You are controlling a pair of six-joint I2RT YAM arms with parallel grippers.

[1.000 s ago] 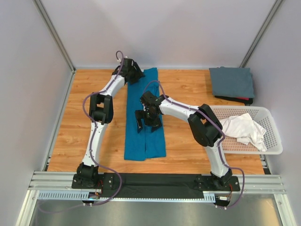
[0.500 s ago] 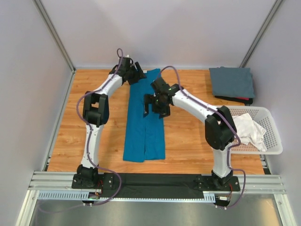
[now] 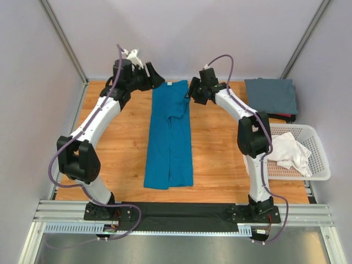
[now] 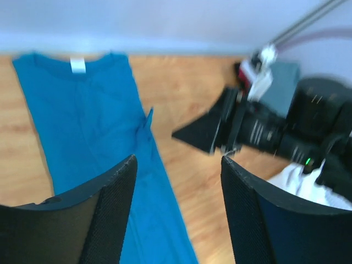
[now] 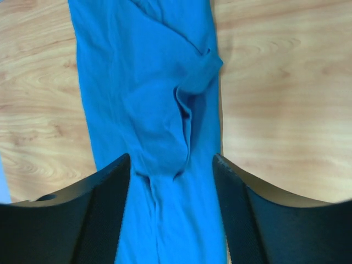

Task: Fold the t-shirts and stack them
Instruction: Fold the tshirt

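On the wooden table (image 3: 220, 159) we find the teal-blue t-shirt (image 3: 169, 137) lying down the middle, folded lengthwise into a long strip and rumpled near the collar, its crosswise folds yet to come by our reckoning. The white t-shirt (image 3: 286, 151) sits crumpled in the basket (image 3: 322, 165) at right; the grey t-shirt (image 3: 270, 95) lies folded at the far right corner. The left gripper (image 4: 177, 165) and right gripper (image 5: 171, 159) hover at the strip's far end, jaws parted, holding nothing.

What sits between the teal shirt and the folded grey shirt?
In the top view, only bare wooden table lies between the teal shirt and the grey shirt; the right arm reaches across above that stretch.
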